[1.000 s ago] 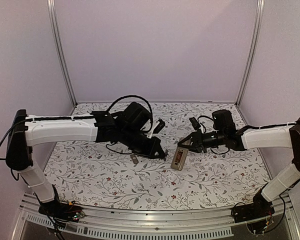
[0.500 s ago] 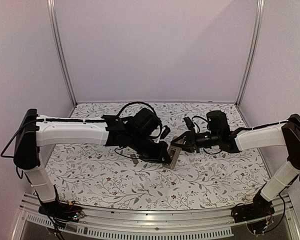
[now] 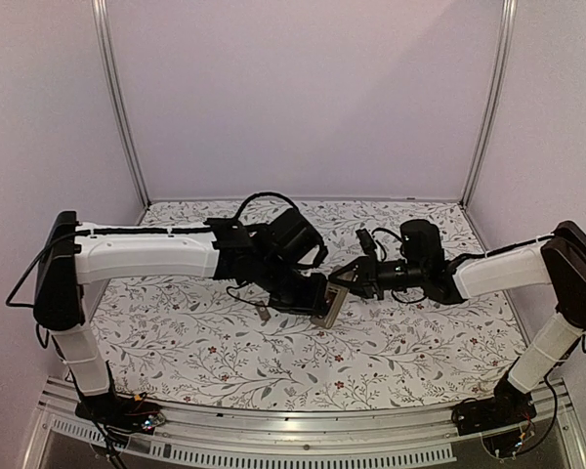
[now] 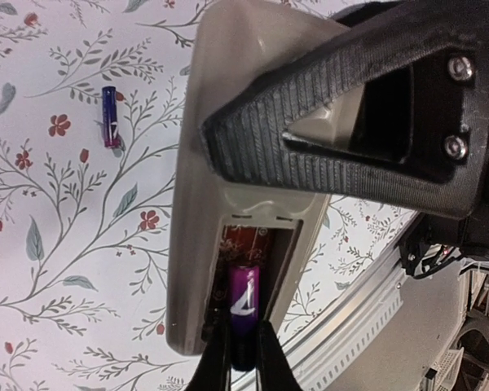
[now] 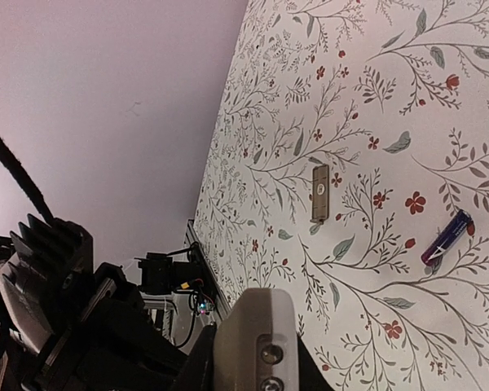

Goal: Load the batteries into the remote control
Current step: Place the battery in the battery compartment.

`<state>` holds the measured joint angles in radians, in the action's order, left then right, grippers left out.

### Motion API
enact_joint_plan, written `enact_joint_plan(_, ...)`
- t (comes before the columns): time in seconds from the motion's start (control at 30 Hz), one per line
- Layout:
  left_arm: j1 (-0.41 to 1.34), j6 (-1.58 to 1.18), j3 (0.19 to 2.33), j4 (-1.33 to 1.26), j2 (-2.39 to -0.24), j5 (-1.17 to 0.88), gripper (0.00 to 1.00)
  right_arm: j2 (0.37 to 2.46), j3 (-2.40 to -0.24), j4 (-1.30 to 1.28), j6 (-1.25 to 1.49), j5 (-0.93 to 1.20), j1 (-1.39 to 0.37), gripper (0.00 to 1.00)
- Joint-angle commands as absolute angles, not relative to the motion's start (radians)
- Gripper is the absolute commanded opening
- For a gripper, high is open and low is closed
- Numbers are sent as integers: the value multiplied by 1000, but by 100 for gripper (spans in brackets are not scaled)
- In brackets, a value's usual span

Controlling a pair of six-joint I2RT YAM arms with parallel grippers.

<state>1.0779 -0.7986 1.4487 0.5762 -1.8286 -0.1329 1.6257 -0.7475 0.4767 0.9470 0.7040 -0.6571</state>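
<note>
While clamping the remote control (image 4: 194,195), back up, in the right gripper (image 3: 342,281), pinches a purple battery (image 4: 244,305) in the left gripper (image 4: 243,362) at the open compartment. Risks jamming or dropping it if tilted. Leaves second battery (image 4: 108,116) on the table (image 4: 33,244).

I see the tan remote control (image 4: 191,244) back-up, one purple battery (image 4: 244,305) in its open bay; the other battery (image 4: 109,116) lies flat beside it.

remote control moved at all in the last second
Yes, the remote control has shifted left in the top view, closer to the small grey piece.
</note>
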Motion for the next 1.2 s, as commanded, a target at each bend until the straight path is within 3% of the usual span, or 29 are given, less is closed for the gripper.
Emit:
enact_joint_plan(0.0, 1082, -815, 1471, 662, -1861, -30, 0, 1636, -735, 539, 983, 722, -684, 0)
enact_joint_plan(0.23, 1081, -809, 1517, 716, -1884, 22, 1, 1655, -726, 591, 1017, 734, -698, 0)
enact_joint_plan(1.17, 1077, -772, 1564, 777, -1895, 67, 25, 1671, -705, 681, 1078, 759, -695, 0)
